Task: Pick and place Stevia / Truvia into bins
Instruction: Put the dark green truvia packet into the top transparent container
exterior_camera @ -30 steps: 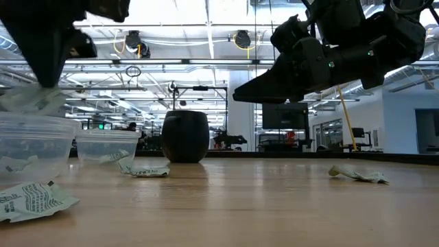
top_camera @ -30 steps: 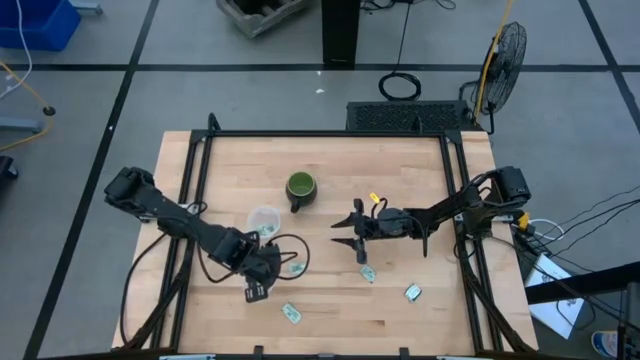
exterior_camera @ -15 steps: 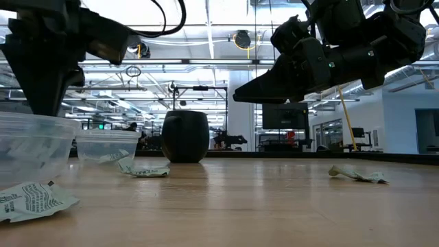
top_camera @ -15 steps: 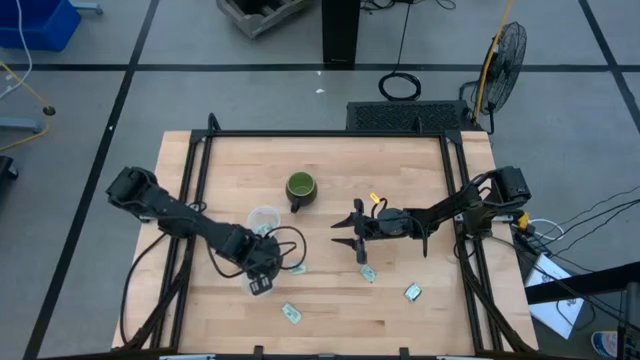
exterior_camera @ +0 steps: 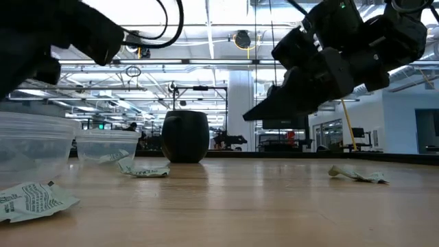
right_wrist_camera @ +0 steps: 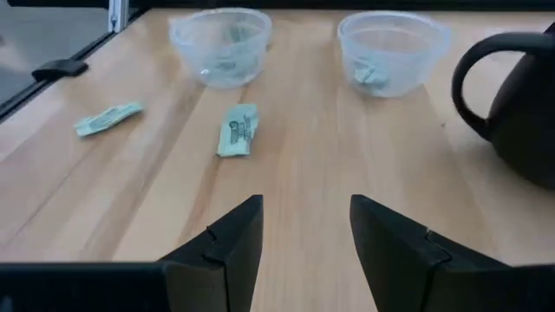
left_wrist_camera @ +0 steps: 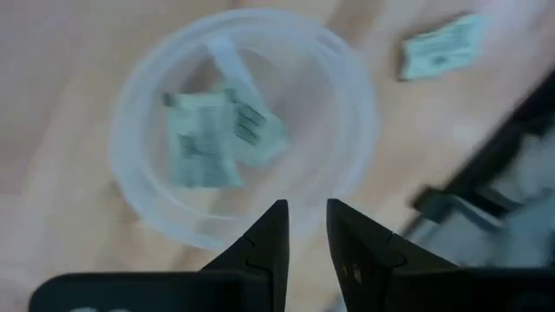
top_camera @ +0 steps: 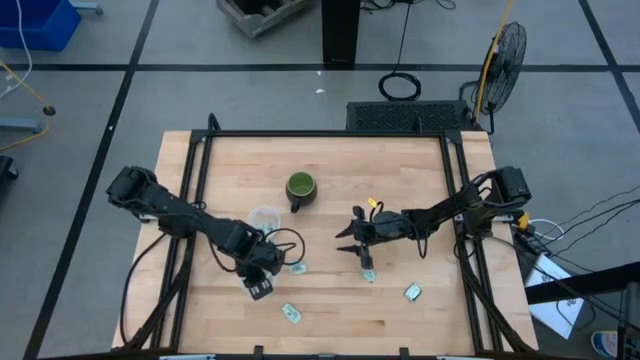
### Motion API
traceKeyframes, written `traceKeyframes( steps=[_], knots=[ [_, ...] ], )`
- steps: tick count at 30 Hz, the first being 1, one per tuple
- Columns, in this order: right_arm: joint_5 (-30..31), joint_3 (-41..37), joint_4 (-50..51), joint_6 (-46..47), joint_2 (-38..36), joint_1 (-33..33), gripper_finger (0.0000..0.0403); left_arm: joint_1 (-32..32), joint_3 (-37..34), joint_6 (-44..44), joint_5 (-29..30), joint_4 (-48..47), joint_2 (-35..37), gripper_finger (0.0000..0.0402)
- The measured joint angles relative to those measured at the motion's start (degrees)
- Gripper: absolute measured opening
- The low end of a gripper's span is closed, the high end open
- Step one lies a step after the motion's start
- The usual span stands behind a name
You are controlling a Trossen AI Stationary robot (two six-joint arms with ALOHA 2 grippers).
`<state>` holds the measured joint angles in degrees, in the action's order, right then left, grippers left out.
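From above, the left gripper (top_camera: pixel 258 288) is seen over the near-left part of the wooden tabletop (top_camera: pixel 400 170), above one clear bin that is mostly hidden under the arm. A second bin (top_camera: pixel 263 218) stands just beyond it, and a dark green mug (top_camera: pixel 300 187) is placed farther back, near the middle. Loose Stevia / Truvia packets lie at several spots: one (top_camera: pixel 297 268) just beside the left arm, one (top_camera: pixel 291 313) near the front edge, one (top_camera: pixel 368 272) directly below the right gripper (top_camera: pixel 352 242), and one (top_camera: pixel 412 292) toward the right front.

At table height, two clear bins (exterior_camera: pixel 31 147) are seen at the left with packets inside, a packet (exterior_camera: pixel 34 199) lies flat in the foreground, and the mug (exterior_camera: pixel 185 136) stands behind. The right gripper (exterior_camera: pixel 274 110) hangs above the tabletop, clear of it.

In the left wrist view, the left jaws are parted by a narrow gap with nothing between them, directly over a bin (left_wrist_camera: pixel 147 82) that holds two packets (left_wrist_camera: pixel 204 147). Another packet (left_wrist_camera: pixel 442 52) lies on the wood outside the rim.

In the right wrist view, the right jaws are partly open and empty. Ahead of them a packet (right_wrist_camera: pixel 238 130) lies on the bare wood, another (right_wrist_camera: pixel 107 119) lies off to the side, and both bins (right_wrist_camera: pixel 220 45) and the mug (right_wrist_camera: pixel 520 104) stand beyond.
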<state>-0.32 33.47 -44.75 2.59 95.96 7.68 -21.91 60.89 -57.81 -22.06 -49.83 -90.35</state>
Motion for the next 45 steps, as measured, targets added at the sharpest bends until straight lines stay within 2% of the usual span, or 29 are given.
traceKeyframes(
  steps=[4,7,13,17,20,24,27,30,33,37,40,45],
  knots=[
    [0.0,0.0,2.6,-0.1,-4.1,0.3,0.0169,0.7,3.1,3.1,-2.7,0.1,0.0,0.0085],
    [0.0,0.0,7.9,-0.2,-9.2,1.6,0.0169,0.6,5.6,8.4,-0.3,0.0,0.0,0.0085],
    [1.0,0.0,27.9,1.6,-22.7,6.8,0.0169,0.7,10.6,18.9,10.4,0.1,0.1,0.0085],
    [7.3,0.1,41.8,11.6,-29.4,13.3,0.0169,1.1,12.2,27.4,18.9,0.0,0.1,0.0085],
    [9.5,0.1,48.2,21.8,-31.9,17.8,0.0169,1.8,13.2,34.5,26.6,0.3,0.1,0.0085],
    [6.7,0.1,53.5,35.1,-32.3,22.0,0.0169,3.1,13.5,41.2,37.3,1.1,0.1,0.0085],
    [5.8,0.1,57.9,41.3,-31.5,24.8,0.0169,4.6,13.5,45.1,41.9,2.4,0.1,0.0085],
    [3.5,0.1,65.5,51.5,-31.5,26.8,0.0169,6.2,13.6,48.6,42.7,4.4,0.1,0.0085],
    [-1.9,0.1,71.9,62.9,-31.5,28.5,0.0169,7.7,13.6,50.4,42.7,6.0,0.1,0.0085],
    [-8.9,-0.3,72.1,73.6,-30.7,30.4,0.0169,9.3,13.6,51.4,42.7,7.2,0.1,0.0085],
    [-9.0,-0.4,72.1,78.7,-28.7,31.6,0.0169,10.1,13.6,51.7,42.7,7.6,0.1,0.0085],
    [-9.0,-0.5,71.0,80.1,-24.2,32.2,0.0169,11.1,13.6,52.0,42.7,7.8,0.1,0.0085]
  ],
)
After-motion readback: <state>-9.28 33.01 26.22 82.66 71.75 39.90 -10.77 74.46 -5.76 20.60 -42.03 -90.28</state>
